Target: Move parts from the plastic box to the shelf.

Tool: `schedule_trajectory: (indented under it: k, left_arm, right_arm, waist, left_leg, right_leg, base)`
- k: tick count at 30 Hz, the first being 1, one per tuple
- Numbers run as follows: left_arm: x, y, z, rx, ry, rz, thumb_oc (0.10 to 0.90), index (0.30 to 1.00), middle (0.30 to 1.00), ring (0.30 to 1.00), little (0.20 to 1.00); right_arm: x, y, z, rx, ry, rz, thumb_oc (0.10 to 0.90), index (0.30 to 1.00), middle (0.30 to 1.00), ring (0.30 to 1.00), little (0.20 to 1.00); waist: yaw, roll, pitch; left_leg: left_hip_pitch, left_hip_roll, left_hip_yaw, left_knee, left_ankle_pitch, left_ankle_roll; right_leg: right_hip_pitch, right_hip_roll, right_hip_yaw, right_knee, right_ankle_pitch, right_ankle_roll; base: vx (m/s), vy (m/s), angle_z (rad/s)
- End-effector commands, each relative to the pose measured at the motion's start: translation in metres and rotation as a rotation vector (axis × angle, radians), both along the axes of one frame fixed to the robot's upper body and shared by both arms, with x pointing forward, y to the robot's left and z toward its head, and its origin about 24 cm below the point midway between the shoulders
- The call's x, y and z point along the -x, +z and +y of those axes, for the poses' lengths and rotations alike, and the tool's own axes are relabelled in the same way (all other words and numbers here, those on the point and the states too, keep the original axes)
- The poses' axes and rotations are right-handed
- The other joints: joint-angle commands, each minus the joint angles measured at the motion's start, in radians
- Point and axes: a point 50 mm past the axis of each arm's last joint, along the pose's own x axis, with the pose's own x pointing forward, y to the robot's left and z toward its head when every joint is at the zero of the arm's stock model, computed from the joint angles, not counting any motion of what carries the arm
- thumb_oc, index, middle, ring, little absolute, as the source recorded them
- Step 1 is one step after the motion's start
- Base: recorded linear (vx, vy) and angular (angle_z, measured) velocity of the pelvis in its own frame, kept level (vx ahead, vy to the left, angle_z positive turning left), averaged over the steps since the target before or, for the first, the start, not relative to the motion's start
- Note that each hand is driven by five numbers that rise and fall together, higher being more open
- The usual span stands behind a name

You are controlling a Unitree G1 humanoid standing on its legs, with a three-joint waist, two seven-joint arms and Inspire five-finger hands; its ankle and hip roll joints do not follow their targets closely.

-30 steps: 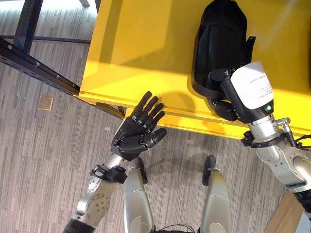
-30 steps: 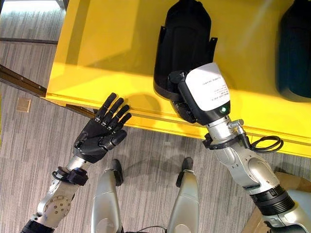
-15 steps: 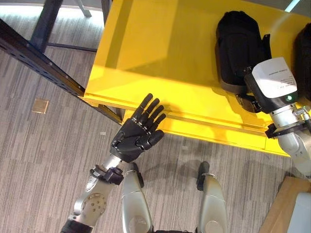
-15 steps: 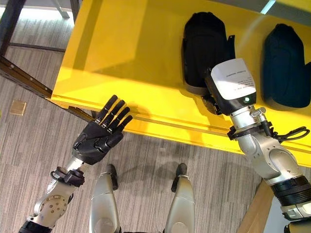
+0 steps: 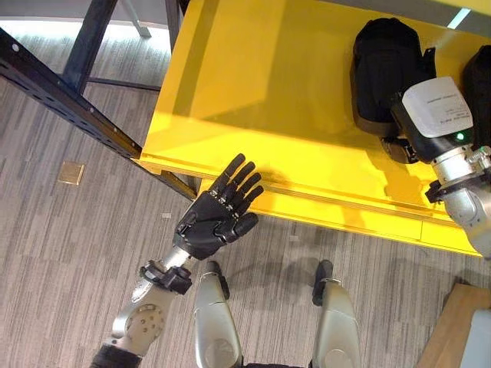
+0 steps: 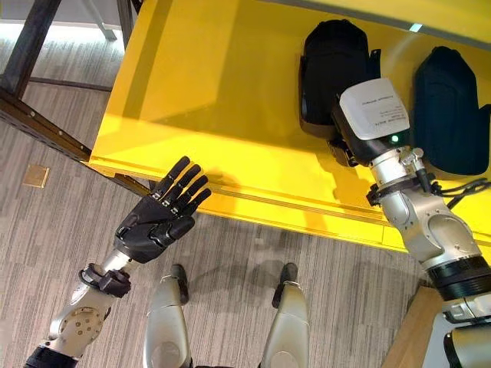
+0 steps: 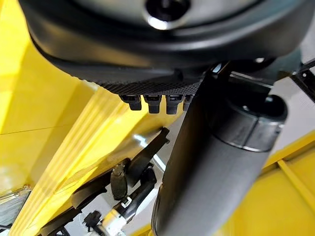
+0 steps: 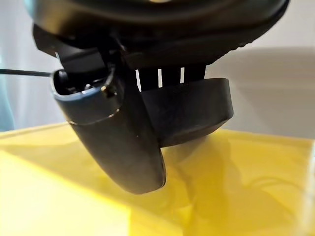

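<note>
The right hand [image 6: 349, 146] reaches over the front lip of the yellow shelf [image 6: 230, 84], its wrist under a white-labelled cover. Its fingers lie against the near end of a black moulded plastic part [image 6: 330, 65] that the hand holds just above the shelf board. In the right wrist view the thumb [image 8: 123, 147] stands beside the rounded edge of that part [image 8: 192, 110]. Just beyond the right hand, on its outer side, a second black moulded part [image 6: 449, 107] lies on the same shelf, apart from the first.

The left hand [image 5: 211, 218] hovers palm-up with straight, spread fingers, holding nothing, its fingertips at the shelf's front edge over the grey striped floor [image 5: 61, 253]. Farther out on that side, a dark metal frame beam [image 5: 69, 107] runs slantwise, and a small tan square plate [image 5: 70, 173] lies on the floor.
</note>
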Motion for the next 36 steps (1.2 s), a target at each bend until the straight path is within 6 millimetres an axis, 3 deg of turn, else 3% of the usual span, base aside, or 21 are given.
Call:
schedule_trajectory:
  k: [1, 12, 17, 27, 36]
  left_arm:
    - [0.005, 0.028, -0.016, 0.073, -0.08, -0.183, 0.9, 1.0, 1.0, 1.0, 1.0]
    - [0.005, 0.029, -0.019, 0.126, -0.093, -0.193, 0.9, 1.0, 1.0, 1.0, 1.0]
    - [0.005, 0.034, -0.018, 0.161, -0.071, -0.214, 0.9, 1.0, 1.0, 1.0, 1.0]
    - [0.005, 0.034, -0.017, 0.151, -0.051, -0.222, 0.9, 1.0, 1.0, 1.0, 1.0]
    - [0.003, 0.035, -0.023, 0.157, -0.072, -0.216, 0.9, 1.0, 1.0, 1.0, 1.0]
  right_arm:
    - [0.0, 0.051, 0.012, 0.02, 0.047, -0.198, 0.4, 0.3, 0.3, 0.3, 0.3]
    - [-0.004, 0.044, 0.04, 0.121, 0.119, -0.131, 0.4, 0.3, 0.3, 0.3, 0.3]
    - [0.001, 0.039, 0.05, 0.141, 0.157, -0.111, 0.4, 0.3, 0.3, 0.3, 0.3]
    - [0.007, 0.023, 0.045, 0.118, 0.158, -0.082, 0.4, 0.3, 0.3, 0.3, 0.3]
    - [0.012, 0.018, 0.063, 0.18, 0.255, -0.109, 0.4, 0.3, 0.3, 0.3, 0.3]
  waist:
    - [0.023, -0.004, -0.042]
    - [0.008, 0.027, -0.042]
    - [-0.001, 0.03, -0.043]
    - [-0.013, 0.02, -0.038]
    - [-0.014, 0.022, -0.034]
  left_leg:
    - [0.001, -0.061, 0.007, -0.041, -0.024, 0.063]
    - [0.03, -0.069, 0.026, -0.076, -0.008, 0.063]
    - [0.034, -0.067, 0.03, -0.101, 0.009, 0.057]
    - [0.043, -0.062, 0.046, -0.088, -0.006, 0.061]
    - [0.041, -0.06, 0.045, -0.088, -0.001, 0.058]
  right_leg:
    - [0.039, 0.022, -0.115, 0.114, -0.174, -0.079]
    - [0.034, 0.004, -0.098, 0.112, -0.173, -0.072]
    - [0.04, 0.008, -0.09, 0.071, -0.15, -0.066]
    - [0.045, 0.007, -0.083, 0.067, -0.149, -0.06]
    - [0.053, 0.016, -0.082, 0.046, -0.138, -0.062]
  base:
    - [-0.01, 0.053, 0.03]
    - [-0.01, 0.049, 0.02]
    - [-0.02, 0.027, -0.04]
    - [0.0, 0.002, 0.0]
    - [0.0, -0.001, 0.0]
